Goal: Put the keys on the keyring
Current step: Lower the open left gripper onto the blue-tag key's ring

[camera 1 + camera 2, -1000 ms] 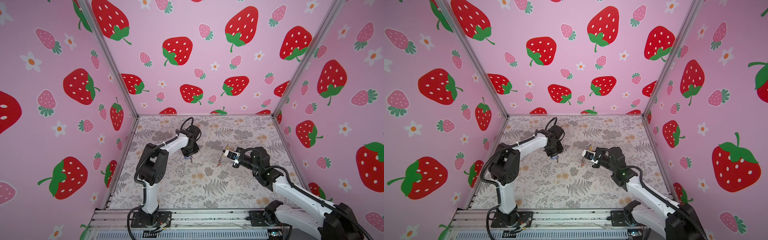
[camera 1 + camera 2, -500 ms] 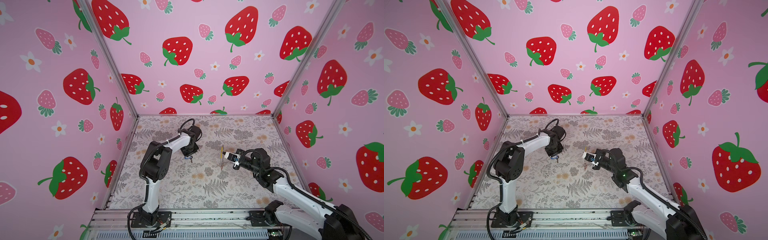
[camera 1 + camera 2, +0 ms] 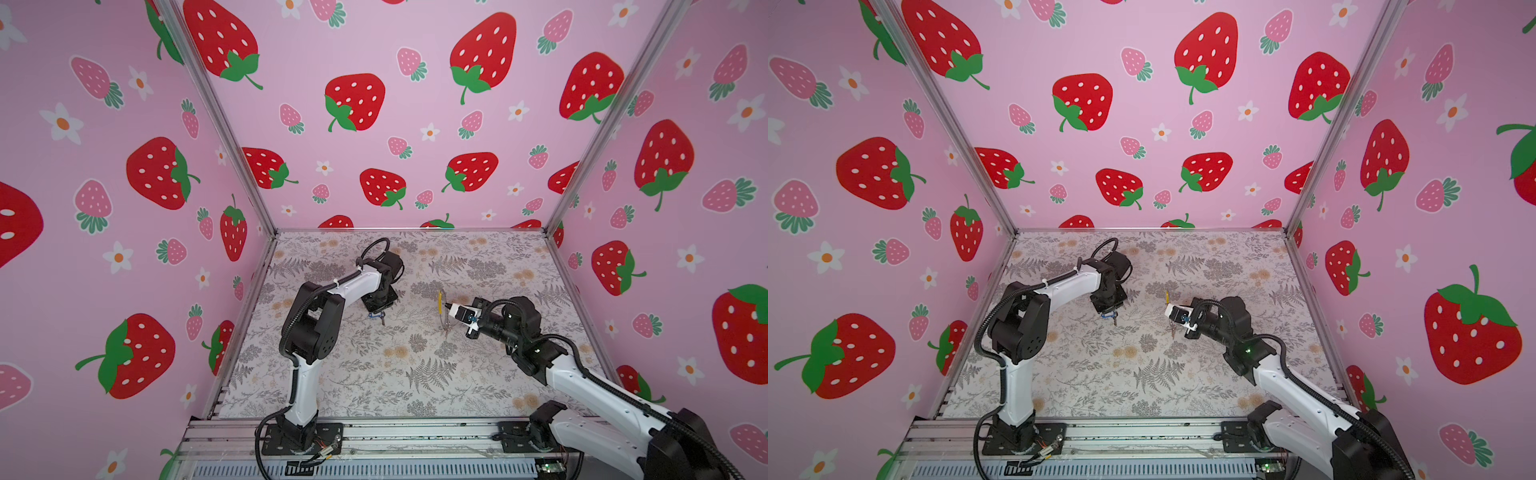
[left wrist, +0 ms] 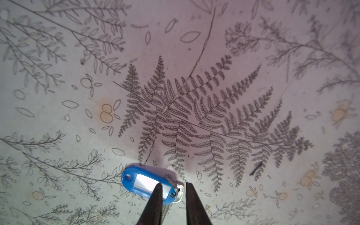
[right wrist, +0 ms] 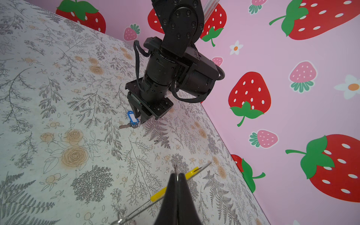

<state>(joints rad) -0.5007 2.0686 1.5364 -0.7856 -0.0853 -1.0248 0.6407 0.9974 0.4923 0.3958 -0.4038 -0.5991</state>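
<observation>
A dark key with a blue tag (image 4: 144,181) lies flat on the floral mat, left of centre in both top views (image 3: 376,316) (image 3: 1109,316). My left gripper (image 4: 173,187) points straight down over it. Its jaws stand a little apart around the tag's ring end and the key's head (image 5: 124,126). My right gripper (image 5: 177,174) is shut on the keyring (image 5: 191,172), a thin grey hoop with a yellow section. It holds the hoop upright and edge-on above the mat (image 3: 440,301) (image 3: 1167,296). A small metal ring (image 5: 120,220) hangs at the hoop's low end. No red tag shows clearly.
Pink strawberry walls enclose the mat (image 3: 415,374) on three sides. An aluminium rail (image 3: 395,436) carrying both arm bases runs along the front edge. The two grippers are about a hand's width apart near the middle of the mat.
My right gripper has turned the keyring from tilted to upright and edge-on. My left gripper's jaws have narrowed around the blue-tagged key, and the left arm's elbow has shifted.
</observation>
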